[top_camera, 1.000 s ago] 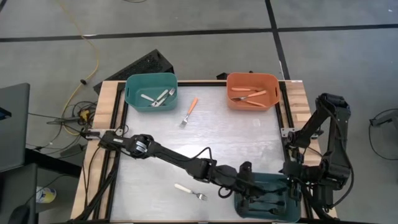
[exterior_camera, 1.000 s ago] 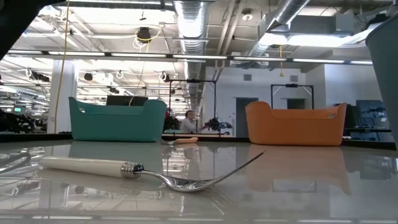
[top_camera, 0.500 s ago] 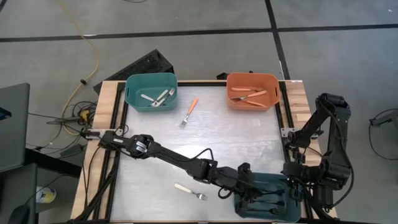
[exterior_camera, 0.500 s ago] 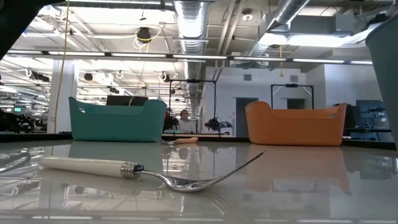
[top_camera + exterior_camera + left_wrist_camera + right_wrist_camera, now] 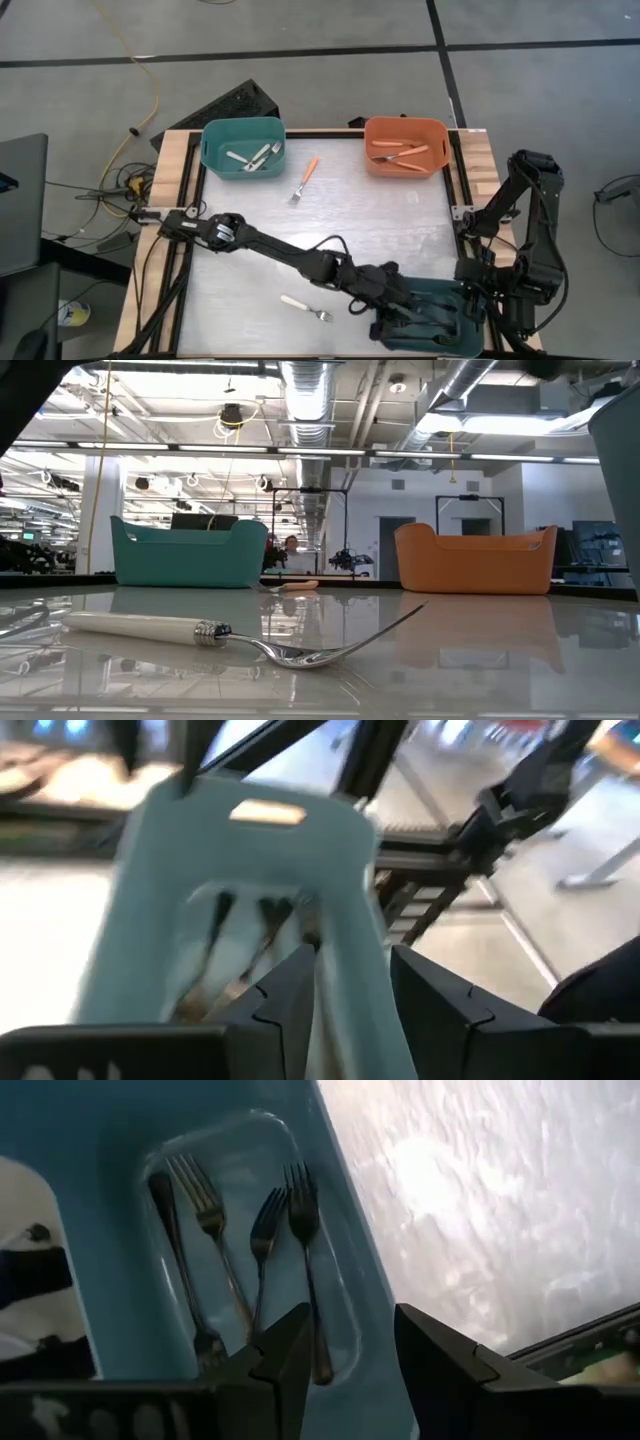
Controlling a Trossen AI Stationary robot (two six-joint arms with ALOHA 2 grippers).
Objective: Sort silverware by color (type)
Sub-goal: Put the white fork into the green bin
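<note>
A dark teal bin (image 5: 440, 296) at the table's near right holds several black forks (image 5: 255, 1240). My left gripper (image 5: 352, 990) reaches level across the table to this bin's left end (image 5: 250, 850) and stands open, nothing between its fingers. My right gripper (image 5: 350, 1345) hangs open above the bin's right side, pointing down. A white-handled fork (image 5: 305, 308) lies flat on the table left of the bin, also in the low view (image 5: 150, 625). An orange-handled fork (image 5: 305, 178) lies flat near the far edge.
A teal bin (image 5: 243, 147) with white-handled forks stands at the far left, and an orange bin (image 5: 405, 145) with orange-handled forks at the far right. The left arm (image 5: 280, 255) stretches across the table's near half. The middle of the table is bare.
My left gripper has tipped downward over the dark teal bin's left end and edged slightly to the left. The forks on the table have kept their places.
</note>
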